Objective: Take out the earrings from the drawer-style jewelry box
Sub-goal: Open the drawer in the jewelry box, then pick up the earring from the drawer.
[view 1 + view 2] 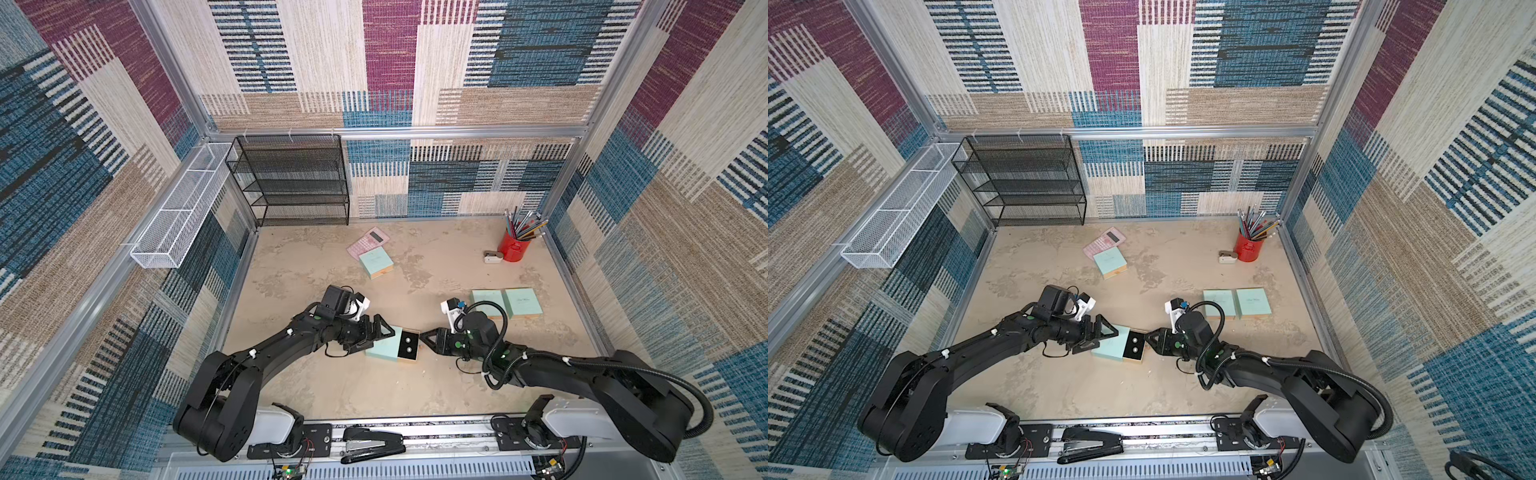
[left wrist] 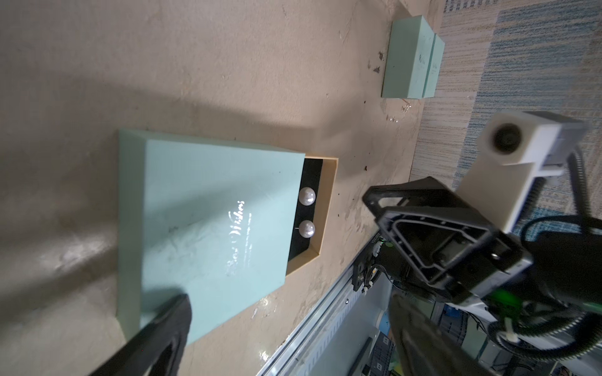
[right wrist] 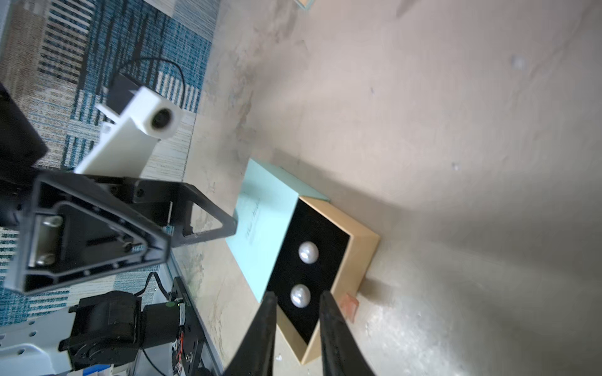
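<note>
At the open end of the jewelry box (image 2: pixel 208 221), the drawer (image 3: pixel 358 257) stands half out, the earrings (image 3: pixel 308 252) on its black pad (image 3: pixel 325 228). The right gripper (image 3: pixel 298 296), jaws slightly parted and empty, hovers at one stud; the left gripper (image 1: pixel 381 337) gapes wide at the closed end. Next, I judge: a fine pinch on that pearl. The box's silver script (image 2: pixel 239 215) reads "Wishes".

In both top views the earrings (image 1: pixel 407 340) (image 1: pixel 1136 340) are just two pale specks, too small to make out any shape, and the left gripper (image 1: pixel 382 337) covers one end of the jewelry box (image 1: pixel 383 352)! From the left wrist, the mint sleeve (image 2: pixel 208 228) hides most of the drawer (image 2: pixel 327 201) and its black pad (image 2: pixel 312 174), while that gripper's fingers (image 2: pixel 163 335) are blurred and run off the picture's edge. From the right wrist, the right gripper (image 3: pixel 298 296) is cut off too, its fingers (image 3: pixel 265 328) masking part of the drawer's near edge, and the sleeve's lettering (image 3: pixel 252 221) is a blur.
</note>
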Action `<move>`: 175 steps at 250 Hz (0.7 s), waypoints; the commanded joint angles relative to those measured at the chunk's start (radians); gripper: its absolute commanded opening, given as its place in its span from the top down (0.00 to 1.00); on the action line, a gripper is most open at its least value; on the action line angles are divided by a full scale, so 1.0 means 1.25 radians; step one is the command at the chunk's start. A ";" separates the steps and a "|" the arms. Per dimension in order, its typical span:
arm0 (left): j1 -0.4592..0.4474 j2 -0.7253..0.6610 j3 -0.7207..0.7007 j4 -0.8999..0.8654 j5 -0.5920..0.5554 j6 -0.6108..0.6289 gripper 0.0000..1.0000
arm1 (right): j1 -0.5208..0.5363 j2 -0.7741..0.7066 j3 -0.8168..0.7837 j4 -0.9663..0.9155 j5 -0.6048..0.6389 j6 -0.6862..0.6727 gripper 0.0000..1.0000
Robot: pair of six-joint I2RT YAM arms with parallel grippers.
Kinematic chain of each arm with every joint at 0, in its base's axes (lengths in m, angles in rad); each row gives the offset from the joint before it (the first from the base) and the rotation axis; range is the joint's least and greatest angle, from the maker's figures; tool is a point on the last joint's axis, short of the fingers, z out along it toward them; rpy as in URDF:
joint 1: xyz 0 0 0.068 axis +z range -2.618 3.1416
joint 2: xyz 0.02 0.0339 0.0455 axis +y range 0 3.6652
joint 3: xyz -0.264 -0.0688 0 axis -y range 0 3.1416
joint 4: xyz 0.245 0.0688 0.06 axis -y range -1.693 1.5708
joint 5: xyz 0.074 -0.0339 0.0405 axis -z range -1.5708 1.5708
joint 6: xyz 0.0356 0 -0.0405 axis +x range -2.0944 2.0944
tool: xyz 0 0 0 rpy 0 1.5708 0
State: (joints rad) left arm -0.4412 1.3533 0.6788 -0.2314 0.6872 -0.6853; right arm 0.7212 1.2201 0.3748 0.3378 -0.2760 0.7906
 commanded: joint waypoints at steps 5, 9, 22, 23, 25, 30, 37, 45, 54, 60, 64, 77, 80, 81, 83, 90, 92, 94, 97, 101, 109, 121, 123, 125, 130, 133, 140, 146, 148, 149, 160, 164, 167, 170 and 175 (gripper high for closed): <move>0.000 -0.038 0.022 -0.027 0.003 0.013 0.05 | 0.006 -0.082 0.063 -0.203 0.078 -0.072 0.66; 0.000 -0.044 0.025 -0.031 0.004 0.014 0.05 | 0.008 -0.089 0.073 -0.220 0.082 -0.077 0.65; 0.000 -0.070 0.038 -0.047 0.007 0.017 0.05 | 0.011 -0.111 0.106 -0.276 0.096 -0.093 0.61; 0.001 -0.072 0.038 -0.047 0.006 0.017 0.05 | 0.011 -0.112 0.109 -0.280 0.097 -0.094 0.61; 0.000 -0.076 0.040 -0.049 0.007 0.018 0.05 | 0.011 -0.114 0.112 -0.284 0.098 -0.096 0.61; 0.001 -0.088 0.043 -0.054 0.008 0.021 0.05 | 0.013 -0.119 0.125 -0.303 0.101 -0.100 0.60; 0.000 -0.105 0.048 -0.063 0.006 0.025 0.05 | 0.016 -0.123 0.144 -0.333 0.103 -0.110 0.57; 0.000 -0.127 0.053 -0.075 0.002 0.030 0.05 | 0.020 -0.122 0.163 -0.359 0.104 -0.118 0.54; 0.000 -0.153 0.058 -0.088 -0.001 0.039 0.05 | 0.024 -0.119 0.184 -0.388 0.108 -0.124 0.52; 0.000 -0.172 0.060 -0.096 -0.004 0.045 0.04 | 0.028 -0.114 0.196 -0.407 0.113 -0.127 0.51; 0.000 -0.184 0.062 -0.102 -0.007 0.049 0.04 | 0.030 -0.111 0.205 -0.416 0.115 -0.130 0.49; 0.000 -0.224 0.067 -0.126 -0.022 0.067 0.04 | 0.043 -0.096 0.226 -0.440 0.121 -0.140 0.45; 0.000 -0.233 0.068 -0.133 -0.027 0.072 0.04 | 0.046 -0.093 0.231 -0.445 0.122 -0.143 0.45; 0.000 -0.237 0.068 -0.135 -0.028 0.073 0.04 | 0.047 -0.092 0.232 -0.446 0.123 -0.144 0.45; 0.000 -0.244 0.069 -0.140 -0.031 0.075 0.04 | 0.049 -0.090 0.236 -0.448 0.125 -0.144 0.44; 0.000 -0.265 0.071 -0.154 -0.043 0.086 0.04 | 0.056 -0.079 0.247 -0.459 0.130 -0.147 0.43; 0.000 -0.271 0.072 -0.159 -0.046 0.090 0.04 | 0.059 -0.074 0.250 -0.461 0.132 -0.148 0.43; 0.000 -0.276 0.073 -0.164 -0.050 0.093 0.04 | 0.061 -0.071 0.253 -0.464 0.135 -0.148 0.43; 0.000 -0.285 0.075 -0.172 -0.056 0.100 0.03 | 0.064 -0.065 0.258 -0.469 0.139 -0.149 0.43; 0.000 -0.295 0.078 -0.183 -0.063 0.108 0.03 | 0.069 -0.056 0.265 -0.473 0.143 -0.151 0.43; 0.000 -0.314 0.086 -0.206 -0.077 0.126 0.03 | 0.077 -0.036 0.279 -0.482 0.152 -0.153 0.43; 0.000 -0.337 0.099 -0.242 -0.108 0.152 0.01 | 0.090 -0.004 0.300 -0.486 0.161 -0.158 0.42; 0.000 -0.340 0.101 -0.248 -0.112 0.156 0.01 | 0.093 0.002 0.303 -0.487 0.163 -0.159 0.42; 0.000 -0.344 0.103 -0.254 -0.115 0.161 0.01 | 0.095 0.008 0.306 -0.487 0.165 -0.159 0.42; 0.000 -0.350 0.109 -0.266 -0.123 0.171 0.00 | 0.100 0.022 0.315 -0.489 0.169 -0.160 0.42; 0.001 -0.353 0.113 -0.274 -0.127 0.177 0.00 | 0.103 0.030 0.319 -0.491 0.173 -0.160 0.42; 0.001 -0.361 0.119 -0.288 -0.134 0.189 0.01 | 0.109 0.052 0.333 -0.495 0.182 -0.161 0.42; 0.000 -0.366 0.125 -0.301 -0.138 0.196 0.01 | 0.115 0.069 0.343 -0.497 0.188 -0.161 0.42; 0.001 -0.368 0.128 -0.306 -0.139 0.199 0.01 | 0.117 0.074 0.347 -0.499 0.189 -0.161 0.42; 0.001 -0.369 0.129 -0.308 -0.140 0.201 0.01 | 0.118 0.078 0.349 -0.499 0.190 -0.160 0.42; 0.001 -0.375 0.146 -0.335 -0.143 0.215 0.02 | 0.126 0.109 0.370 -0.504 0.196 -0.162 0.42; 0.001 -0.377 0.151 -0.344 -0.141 0.222 0.02 | 0.129 0.121 0.376 -0.505 0.197 -0.163 0.42; 0.001 -0.378 0.156 -0.350 -0.139 0.228 0.01 | 0.132 0.129 0.381 -0.507 0.198 -0.163 0.42; 0.001 -0.379 0.159 -0.355 -0.137 0.232 0.02 | 0.134 0.138 0.384 -0.507 0.199 -0.164 0.42; 0.001 -0.382 0.164 -0.361 -0.135 0.241 0.01 | 0.136 0.150 0.392 -0.509 0.200 -0.164 0.43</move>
State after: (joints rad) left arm -0.4408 0.8913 0.8433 -0.5636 0.5495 -0.4976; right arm 0.8719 1.3357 0.8165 -0.2642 -0.0723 0.6041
